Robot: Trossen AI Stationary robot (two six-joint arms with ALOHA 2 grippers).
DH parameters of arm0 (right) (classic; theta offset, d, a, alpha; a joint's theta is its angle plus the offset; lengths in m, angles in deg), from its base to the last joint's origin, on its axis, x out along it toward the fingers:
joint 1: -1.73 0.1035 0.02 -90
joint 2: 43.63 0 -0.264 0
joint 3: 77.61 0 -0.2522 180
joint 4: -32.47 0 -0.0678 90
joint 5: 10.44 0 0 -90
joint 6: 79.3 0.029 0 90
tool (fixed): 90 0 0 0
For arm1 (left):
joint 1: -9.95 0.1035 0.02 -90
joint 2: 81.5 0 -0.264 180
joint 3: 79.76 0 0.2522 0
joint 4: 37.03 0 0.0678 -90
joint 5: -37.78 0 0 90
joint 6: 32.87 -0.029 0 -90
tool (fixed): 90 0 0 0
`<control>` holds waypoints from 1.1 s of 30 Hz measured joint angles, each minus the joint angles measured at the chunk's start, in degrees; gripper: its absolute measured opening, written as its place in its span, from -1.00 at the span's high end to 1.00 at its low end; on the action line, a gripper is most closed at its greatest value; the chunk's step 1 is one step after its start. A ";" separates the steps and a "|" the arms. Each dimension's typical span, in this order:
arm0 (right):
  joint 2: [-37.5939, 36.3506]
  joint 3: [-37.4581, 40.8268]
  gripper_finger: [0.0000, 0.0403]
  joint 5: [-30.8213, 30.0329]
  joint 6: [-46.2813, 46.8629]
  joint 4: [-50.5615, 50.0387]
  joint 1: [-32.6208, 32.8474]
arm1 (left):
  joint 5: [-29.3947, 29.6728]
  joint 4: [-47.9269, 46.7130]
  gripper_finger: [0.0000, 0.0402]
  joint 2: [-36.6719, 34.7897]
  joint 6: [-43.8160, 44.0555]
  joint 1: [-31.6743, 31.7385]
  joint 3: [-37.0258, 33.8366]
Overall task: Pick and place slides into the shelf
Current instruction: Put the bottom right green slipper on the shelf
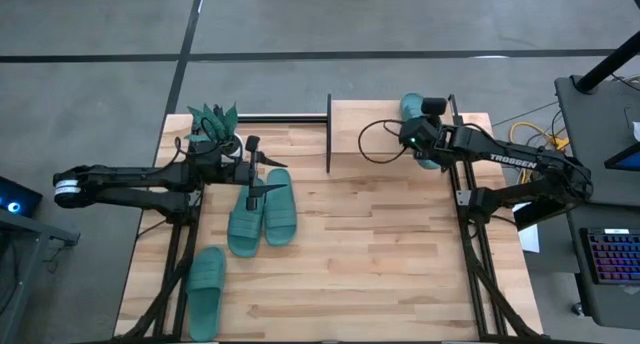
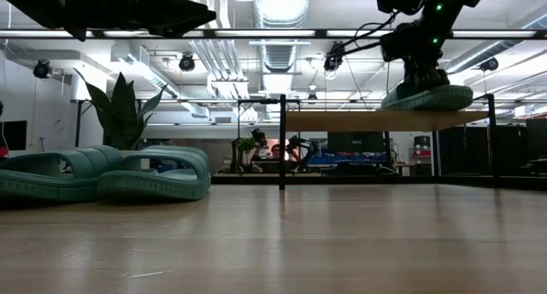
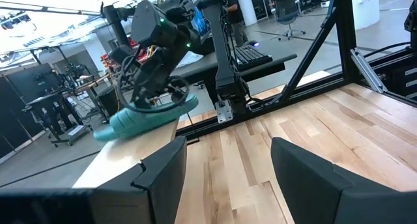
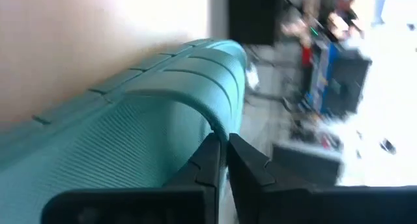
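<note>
Right hand [image 4: 221, 160] closed beside a teal slide [image 2: 426, 97] on the shelf [image 2: 385, 120], left hand [image 3: 228, 178] wide above the bench [image 1: 380, 254], three slides [image 1: 262, 212] below

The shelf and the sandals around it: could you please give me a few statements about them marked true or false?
1. One sandal lies on top of the shelf. True.
2. The right gripper is wide open. False: its fingers are shut, beside that sandal's strap.
3. Three sandals lie on the table off the shelf. True: a pair and a single one.
4. The left gripper holds a sandal. False: it is open and empty, above the pair.
</note>
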 joint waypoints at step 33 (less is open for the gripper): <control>-0.31 -7.65 0.95 5.37 -9.58 -12.61 -6.01 | 0.02 0.02 -0.04 0.00 -0.04 0.00 0.00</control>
